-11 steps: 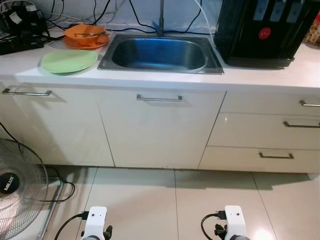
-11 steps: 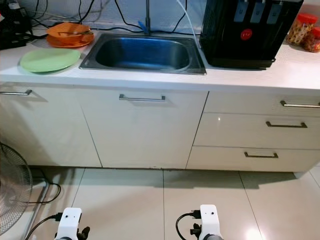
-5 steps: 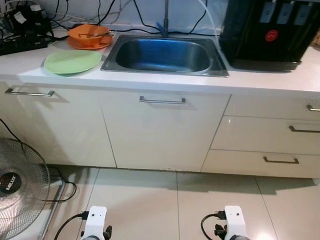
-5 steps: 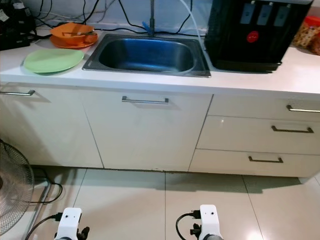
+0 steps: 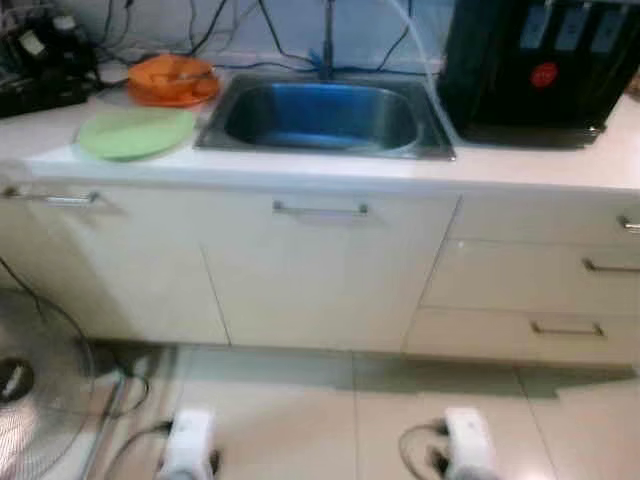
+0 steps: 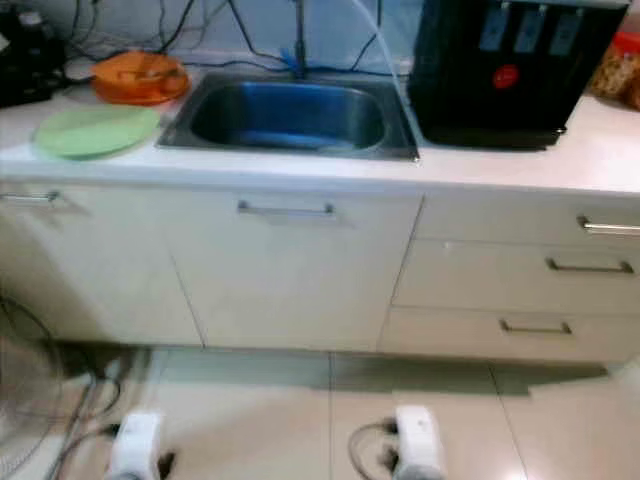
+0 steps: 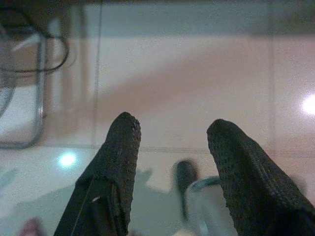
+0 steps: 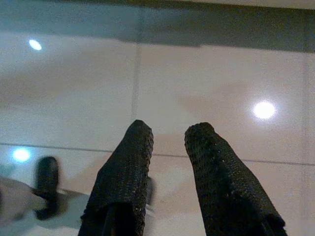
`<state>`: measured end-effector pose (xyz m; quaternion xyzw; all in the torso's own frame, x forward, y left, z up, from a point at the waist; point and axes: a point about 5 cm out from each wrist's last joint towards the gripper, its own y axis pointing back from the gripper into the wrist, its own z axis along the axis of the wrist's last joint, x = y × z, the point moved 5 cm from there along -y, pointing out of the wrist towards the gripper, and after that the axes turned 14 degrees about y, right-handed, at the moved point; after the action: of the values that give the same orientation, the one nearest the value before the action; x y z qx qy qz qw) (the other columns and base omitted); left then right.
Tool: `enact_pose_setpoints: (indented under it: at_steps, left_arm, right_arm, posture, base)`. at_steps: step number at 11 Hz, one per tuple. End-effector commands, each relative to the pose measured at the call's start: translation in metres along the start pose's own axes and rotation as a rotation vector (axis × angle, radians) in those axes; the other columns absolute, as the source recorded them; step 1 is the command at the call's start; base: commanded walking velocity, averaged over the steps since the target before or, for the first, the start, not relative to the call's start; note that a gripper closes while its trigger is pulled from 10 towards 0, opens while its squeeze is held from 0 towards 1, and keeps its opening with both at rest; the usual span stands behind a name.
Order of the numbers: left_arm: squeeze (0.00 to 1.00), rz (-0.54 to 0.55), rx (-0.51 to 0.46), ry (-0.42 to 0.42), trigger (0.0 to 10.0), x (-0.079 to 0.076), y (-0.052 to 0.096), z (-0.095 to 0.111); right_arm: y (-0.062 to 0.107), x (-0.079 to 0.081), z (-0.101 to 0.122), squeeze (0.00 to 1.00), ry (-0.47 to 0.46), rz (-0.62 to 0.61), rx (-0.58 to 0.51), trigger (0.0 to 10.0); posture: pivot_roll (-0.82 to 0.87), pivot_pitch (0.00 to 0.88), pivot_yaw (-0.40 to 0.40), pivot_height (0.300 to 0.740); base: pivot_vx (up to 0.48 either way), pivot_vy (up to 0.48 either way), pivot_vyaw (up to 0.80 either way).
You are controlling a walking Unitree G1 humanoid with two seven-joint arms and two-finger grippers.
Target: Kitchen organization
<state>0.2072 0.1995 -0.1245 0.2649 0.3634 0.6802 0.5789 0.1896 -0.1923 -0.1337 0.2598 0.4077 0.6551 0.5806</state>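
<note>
A green plate [image 5: 135, 132] lies on the white counter [image 5: 520, 165], left of the steel sink [image 5: 322, 151]. Behind the plate an orange bowl [image 5: 172, 78] rests on an orange plate. Both arms hang low in front of the cabinets, their white wrists [image 5: 188, 440] well above the floor tiles. In the left wrist view my left gripper [image 7: 170, 129] is open over bare tile with nothing between its fingers. In the right wrist view my right gripper [image 8: 170, 130] is open too, with a narrower gap and nothing in it.
A black water dispenser [image 5: 540, 65] stands right of the sink, with snack jars [image 6: 612, 68] beyond it. Cables and a black appliance [image 5: 38, 62] sit at the back left. A floor fan [image 5: 20, 390] and its cord stand at the lower left. Cabinet doors and drawers are closed.
The whole picture has shifted slightly and gone blurred, so the camera is moving. Plate and bowl keep their places, but both arms have moved.
</note>
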Motion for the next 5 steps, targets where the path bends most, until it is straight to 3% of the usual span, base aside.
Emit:
enact_pose_setpoints:
  at_steps: [1, 5]
  left_arm:
    - [0.0, 0.042, 0.016, -0.007, 10.0, 0.0164, 0.0026, -0.0053]
    - [0.0, 0.042, 0.017, -0.005, 10.0, 0.0165, 0.0026, -0.0056]
  right_arm:
    - [-0.003, 0.0059, 0.0159, 0.0, 0.002, 0.015, -0.036, 10.0]
    - [-0.003, 0.0056, 0.0162, 0.0, 0.002, 0.015, -0.036, 10.0]
  posture:
    - [0.17, 0.027, -0.015, 0.74]
    - [0.17, 0.028, -0.016, 0.74]
  base:
    - [0.48, 0.0, 0.0]
    - [0.48, 0.0, 0.0]
